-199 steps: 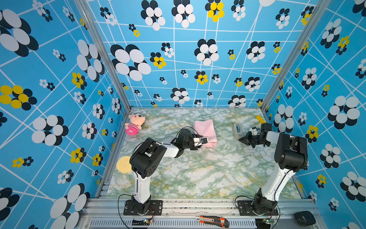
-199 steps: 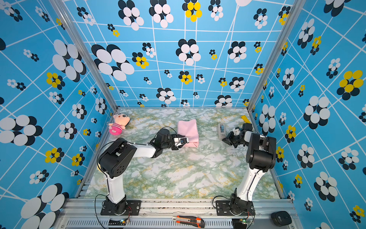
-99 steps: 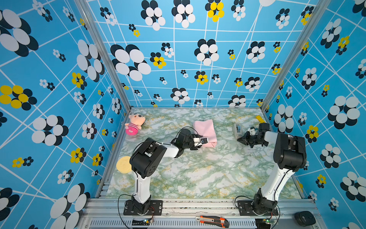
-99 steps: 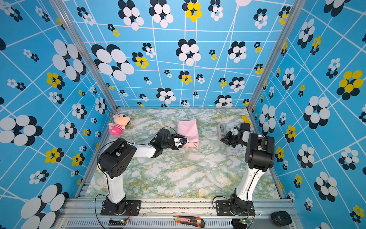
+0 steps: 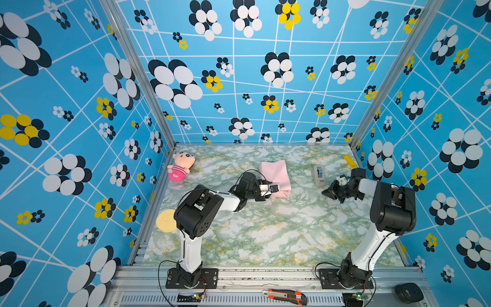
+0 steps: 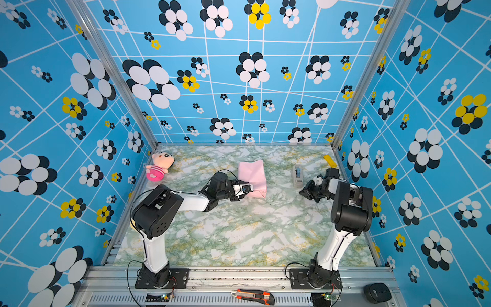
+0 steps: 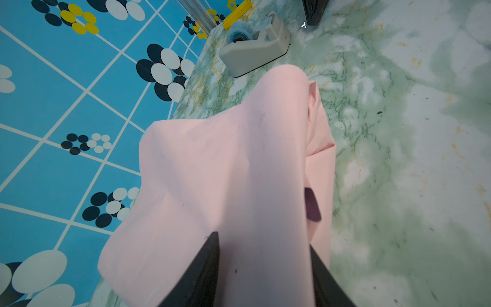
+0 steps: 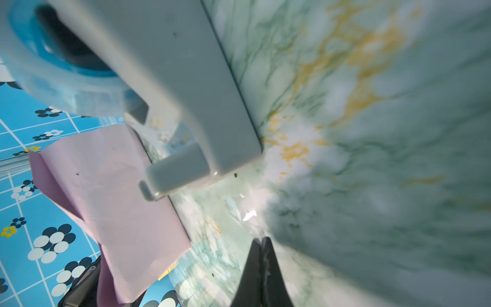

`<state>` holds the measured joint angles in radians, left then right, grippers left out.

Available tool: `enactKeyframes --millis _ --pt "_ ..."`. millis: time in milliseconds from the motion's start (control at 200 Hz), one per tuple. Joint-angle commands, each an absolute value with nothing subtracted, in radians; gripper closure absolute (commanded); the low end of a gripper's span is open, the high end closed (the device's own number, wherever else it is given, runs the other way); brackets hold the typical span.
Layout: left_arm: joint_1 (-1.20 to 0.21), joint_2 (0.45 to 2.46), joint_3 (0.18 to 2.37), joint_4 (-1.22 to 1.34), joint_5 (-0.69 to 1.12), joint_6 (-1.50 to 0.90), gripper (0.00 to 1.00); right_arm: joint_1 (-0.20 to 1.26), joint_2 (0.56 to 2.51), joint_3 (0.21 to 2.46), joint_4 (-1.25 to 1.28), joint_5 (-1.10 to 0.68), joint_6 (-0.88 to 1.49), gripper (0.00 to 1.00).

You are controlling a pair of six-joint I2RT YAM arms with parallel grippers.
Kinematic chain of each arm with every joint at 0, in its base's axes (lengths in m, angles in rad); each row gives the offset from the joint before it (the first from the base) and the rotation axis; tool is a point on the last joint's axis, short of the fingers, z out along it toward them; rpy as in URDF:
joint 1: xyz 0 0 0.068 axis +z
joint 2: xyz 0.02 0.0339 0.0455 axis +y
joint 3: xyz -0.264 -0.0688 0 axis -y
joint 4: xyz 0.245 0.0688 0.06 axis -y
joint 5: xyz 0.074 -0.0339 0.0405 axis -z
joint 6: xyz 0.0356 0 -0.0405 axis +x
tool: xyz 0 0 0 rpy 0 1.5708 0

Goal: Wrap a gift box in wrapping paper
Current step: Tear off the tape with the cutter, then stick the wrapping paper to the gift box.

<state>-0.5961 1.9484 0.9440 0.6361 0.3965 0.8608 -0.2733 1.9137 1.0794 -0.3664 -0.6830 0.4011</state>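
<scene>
In a top view the wrapping paper (image 5: pixel 275 174) bundle sits left of the tape dispenser (image 5: pixel 318 175), with the left gripper (image 5: pixel 276 189) clamped on it. Left wrist: jaws straddle the pink paper. Right wrist: right gripper (image 8: pixel 261 240) pinched closed, just beside the dispenser.

Blue flowered walls (image 5: pixel 239 79), green-marbled tabletop (image 5: pixel 265 234)

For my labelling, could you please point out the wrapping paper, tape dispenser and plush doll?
wrapping paper (image 5: pixel 275 172), in a top view, pink upper face
tape dispenser (image 5: pixel 316 181), in a top view, grey body
plush doll (image 5: pixel 176 172), in a top view, striped belly
</scene>
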Motion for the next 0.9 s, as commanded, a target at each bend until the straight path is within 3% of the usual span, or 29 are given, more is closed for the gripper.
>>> enactKeyframes --millis 0,260,635,900 --pt "-0.604 1.973 0.933 0.503 0.422 0.850 0.54 -0.242 1.940 1.072 -0.383 -0.741 0.394 1.00" --pt "-0.605 1.975 0.942 0.496 0.422 0.842 0.54 -0.218 1.739 0.972 -0.323 -0.837 0.292 1.00" --pt "-0.601 1.980 0.986 0.444 0.434 0.811 0.54 0.009 1.460 0.679 0.164 -0.849 0.290 1.00" --pt "-0.586 1.975 1.015 0.397 0.469 0.785 0.54 0.229 1.493 0.609 0.439 -0.757 0.160 1.00"
